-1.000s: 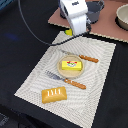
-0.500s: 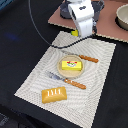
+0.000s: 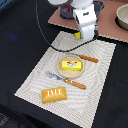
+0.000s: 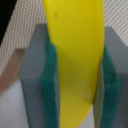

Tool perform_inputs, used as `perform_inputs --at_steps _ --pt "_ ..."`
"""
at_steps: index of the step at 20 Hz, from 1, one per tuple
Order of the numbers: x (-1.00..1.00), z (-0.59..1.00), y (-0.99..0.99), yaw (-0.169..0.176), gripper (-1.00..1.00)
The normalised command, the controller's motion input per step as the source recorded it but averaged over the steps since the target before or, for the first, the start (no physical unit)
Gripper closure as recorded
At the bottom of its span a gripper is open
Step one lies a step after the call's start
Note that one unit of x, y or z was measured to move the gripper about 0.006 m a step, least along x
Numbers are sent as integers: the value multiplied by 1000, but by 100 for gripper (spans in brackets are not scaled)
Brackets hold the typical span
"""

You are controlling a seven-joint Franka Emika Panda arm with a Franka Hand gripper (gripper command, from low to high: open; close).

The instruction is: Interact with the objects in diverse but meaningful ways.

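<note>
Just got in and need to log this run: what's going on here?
The arm's gripper is shut on a yellow banana, its green pads pressed to either side, held above the far end of the striped mat. On the mat, a butter block sits on a plate, with a knife and fork on either side. A bread loaf lies at the near edge.

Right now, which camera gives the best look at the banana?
The wrist view: the banana fills the picture, clamped between the green-padded jaws. The exterior view shows only a small yellow bit beside the arm.
</note>
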Motion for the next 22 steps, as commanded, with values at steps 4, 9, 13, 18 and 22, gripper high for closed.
perform_inputs --at_steps 4,9,13,18,22 --pt "196 -76 0 0 -100" --pt "458 533 131 0 -100" --pt "454 1000 255 -12 -100" --pt "419 994 -150 -52 -100" --pt "384 592 -546 -78 -100"
